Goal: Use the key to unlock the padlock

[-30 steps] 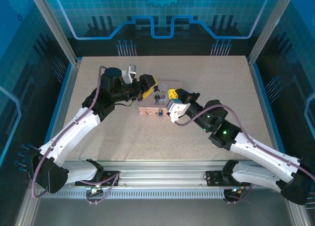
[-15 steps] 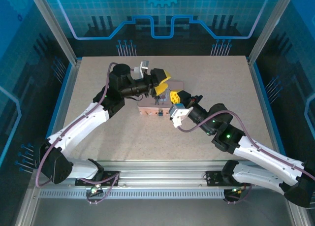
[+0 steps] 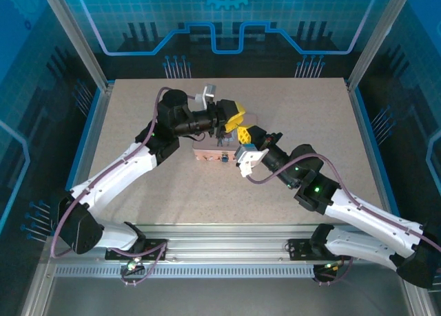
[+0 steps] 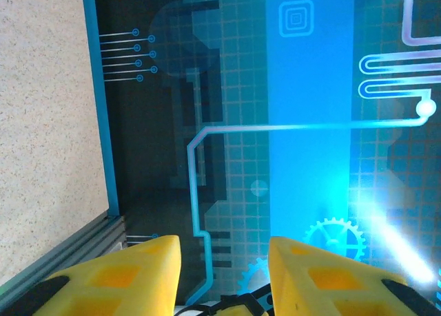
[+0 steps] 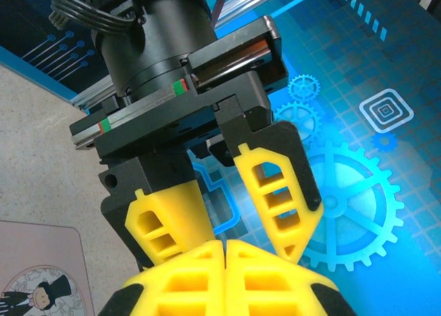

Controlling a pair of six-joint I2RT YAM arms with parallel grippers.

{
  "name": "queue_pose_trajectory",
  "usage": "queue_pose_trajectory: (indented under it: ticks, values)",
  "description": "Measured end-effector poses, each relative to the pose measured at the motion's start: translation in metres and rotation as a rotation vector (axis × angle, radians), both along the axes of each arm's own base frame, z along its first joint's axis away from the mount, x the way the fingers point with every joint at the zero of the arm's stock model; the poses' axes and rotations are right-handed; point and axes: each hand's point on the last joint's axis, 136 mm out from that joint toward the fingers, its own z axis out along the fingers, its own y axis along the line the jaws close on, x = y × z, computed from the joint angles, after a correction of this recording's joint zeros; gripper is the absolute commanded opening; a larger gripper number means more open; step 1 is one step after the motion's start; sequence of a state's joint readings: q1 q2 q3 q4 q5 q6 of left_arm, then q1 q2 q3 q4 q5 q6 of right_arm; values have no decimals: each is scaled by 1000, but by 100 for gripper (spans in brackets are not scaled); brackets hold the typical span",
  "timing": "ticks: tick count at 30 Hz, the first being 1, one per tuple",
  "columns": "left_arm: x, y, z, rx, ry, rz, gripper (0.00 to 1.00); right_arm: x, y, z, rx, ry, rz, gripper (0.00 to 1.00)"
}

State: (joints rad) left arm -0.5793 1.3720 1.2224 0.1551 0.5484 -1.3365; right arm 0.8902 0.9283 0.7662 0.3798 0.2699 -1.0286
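In the top view the pink tin [image 3: 211, 154] lies mid-table, with the tiny dark padlock and its blue part [image 3: 225, 159] at its near edge. My left gripper [image 3: 234, 118] hovers above the tin's far right corner, open; its yellow fingers [image 4: 131, 278] frame bare wall in the left wrist view. My right gripper [image 3: 244, 133] sits just right of the tin, level with the left one. Its fingers [image 5: 186, 278] are pressed together with nothing visible between them. The right wrist view shows the open left gripper [image 5: 238, 226] and a corner of the tin [image 5: 41, 275]. No key is visible.
The table's speckled surface [image 3: 289, 109] stretches around the tin. Blue panel walls and aluminium posts [image 3: 96, 75] enclose it on three sides. Both arms converge over the tin, fingers nearly touching.
The left arm swung right and its gripper turned from the tin's far left to beside the right gripper. The right gripper barely moved.
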Motion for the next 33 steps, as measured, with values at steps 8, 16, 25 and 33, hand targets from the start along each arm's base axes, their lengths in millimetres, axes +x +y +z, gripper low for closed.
queue_pose_trajectory:
  ticks: [8,16,25,33]
  values:
    - [0,0,-1,2,1,-2,20,4,-3,-1,1,-15,-32,0]
    - [0,-1,-2,5,3,-7,12,8,-5,3,0,-43,-63,0]
    - [2,-1,-6,11,11,-4,0,10,-5,0,-7,-42,-74,21]
    - [10,8,-3,109,-74,26,0,16,-26,-6,90,88,-102,50]
